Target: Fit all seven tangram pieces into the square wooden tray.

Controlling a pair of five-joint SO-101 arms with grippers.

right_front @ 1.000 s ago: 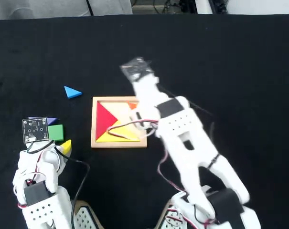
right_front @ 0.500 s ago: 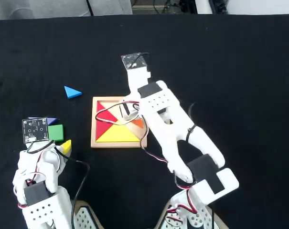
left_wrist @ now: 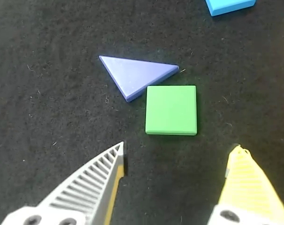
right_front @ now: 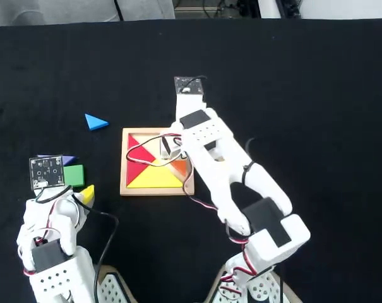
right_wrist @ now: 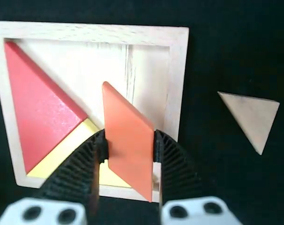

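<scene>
The square wooden tray [right_front: 124, 165] [right_wrist: 178, 75] holds a large red triangle [right_front: 137, 158] [right_wrist: 38, 110] and a large yellow triangle [right_front: 154, 179] [right_wrist: 69, 154]. My right gripper [right_front: 172, 151] [right_wrist: 129, 140] is over the tray's right part, shut on an orange parallelogram [right_front: 180, 166] [right_wrist: 127, 126] that is tilted on edge. My left gripper [left_wrist: 177, 164] hangs open just short of a green square [left_wrist: 171, 110] [right_front: 74, 175] and a purple triangle [left_wrist: 137, 74] [right_front: 68, 160]. A blue triangle [right_front: 96, 122] [left_wrist: 228, 4] lies left of the tray.
A pale wooden triangle [right_wrist: 252, 117] lies on the black cloth just outside the tray's rim. The right arm's body [right_front: 241, 183] stretches from the tray to the front edge. The black table is bare to the right and at the back.
The right arm has swung and lowered over the tray, carrying the orange parallelogram from the tray's far right corner toward its near right part. The left arm has kept still.
</scene>
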